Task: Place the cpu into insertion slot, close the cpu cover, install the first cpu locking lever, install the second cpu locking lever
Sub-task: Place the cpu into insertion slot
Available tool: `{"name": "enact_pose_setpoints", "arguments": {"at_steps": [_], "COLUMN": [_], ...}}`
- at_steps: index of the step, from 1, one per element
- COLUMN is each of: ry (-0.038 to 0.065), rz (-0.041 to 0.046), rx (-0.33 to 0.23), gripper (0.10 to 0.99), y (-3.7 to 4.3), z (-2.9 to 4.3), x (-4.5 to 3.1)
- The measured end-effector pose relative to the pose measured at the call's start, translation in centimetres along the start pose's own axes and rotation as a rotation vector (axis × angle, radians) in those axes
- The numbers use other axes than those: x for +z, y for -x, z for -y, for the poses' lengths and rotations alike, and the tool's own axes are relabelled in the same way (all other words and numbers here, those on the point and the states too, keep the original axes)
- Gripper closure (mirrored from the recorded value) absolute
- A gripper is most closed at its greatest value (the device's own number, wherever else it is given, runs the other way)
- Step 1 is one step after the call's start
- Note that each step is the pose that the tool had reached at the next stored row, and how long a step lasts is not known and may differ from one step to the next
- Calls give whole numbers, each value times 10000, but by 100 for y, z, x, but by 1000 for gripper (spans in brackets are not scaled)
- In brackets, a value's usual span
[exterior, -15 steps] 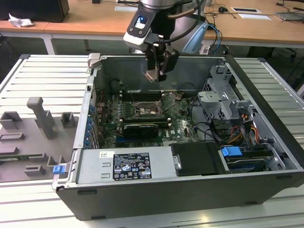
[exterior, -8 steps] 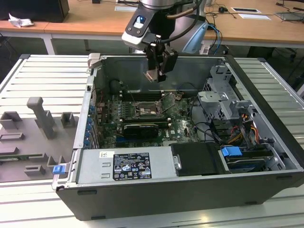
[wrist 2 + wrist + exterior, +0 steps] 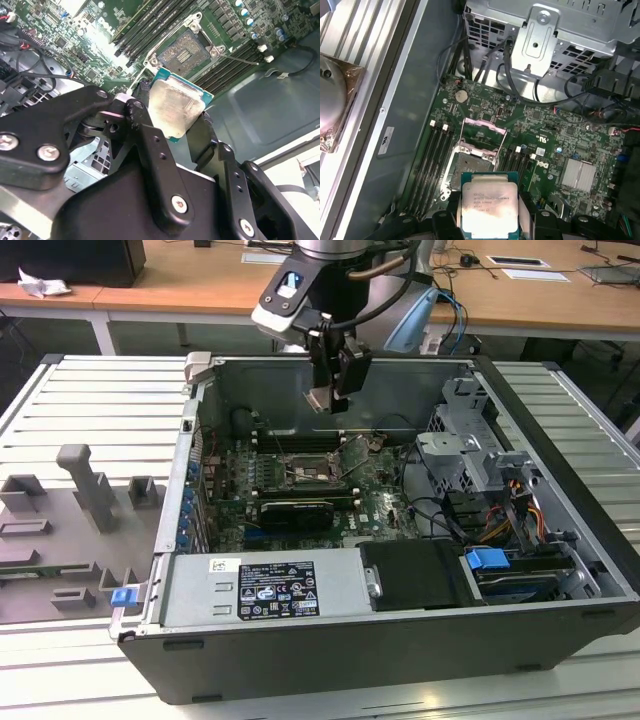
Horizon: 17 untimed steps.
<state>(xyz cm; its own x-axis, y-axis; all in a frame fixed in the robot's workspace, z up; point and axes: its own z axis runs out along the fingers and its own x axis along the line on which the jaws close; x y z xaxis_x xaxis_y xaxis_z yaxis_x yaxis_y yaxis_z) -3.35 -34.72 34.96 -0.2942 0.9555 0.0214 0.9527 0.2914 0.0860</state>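
Observation:
My gripper [image 3: 325, 398] hangs above the open computer case, shut on the cpu [image 3: 320, 400], a small square chip with a pale metal top. In the second wrist view the cpu [image 3: 175, 107] sits clamped between the black fingers [image 3: 145, 130]. The insertion slot [image 3: 186, 50] lies uncovered on the green board below, a short way off from the chip. In the first wrist view the cpu [image 3: 489, 205] hovers just off the insertion slot [image 3: 467, 167], and the cpu cover [image 3: 485, 122] stands swung open on the slot's far side. A thin locking lever [image 3: 240, 60] sticks out beside the slot.
Long memory slots [image 3: 427, 165] flank the socket. A black graphics card [image 3: 297, 512] lies in front of it, and a metal drive cage [image 3: 465, 455] with cables stands at the exterior view's right. The power supply [image 3: 265, 590] fills the case front. A grey fixture tray [image 3: 70, 530] is outside.

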Motion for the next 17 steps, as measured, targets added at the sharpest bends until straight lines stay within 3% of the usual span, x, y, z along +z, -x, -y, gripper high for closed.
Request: {"name": "enact_pose_setpoints", "arguments": {"at_steps": [17], "ry": [24], "rz": [101], "rx": [1147], "gripper": [545], "y": [0], "z": [0], "x": [4]}}
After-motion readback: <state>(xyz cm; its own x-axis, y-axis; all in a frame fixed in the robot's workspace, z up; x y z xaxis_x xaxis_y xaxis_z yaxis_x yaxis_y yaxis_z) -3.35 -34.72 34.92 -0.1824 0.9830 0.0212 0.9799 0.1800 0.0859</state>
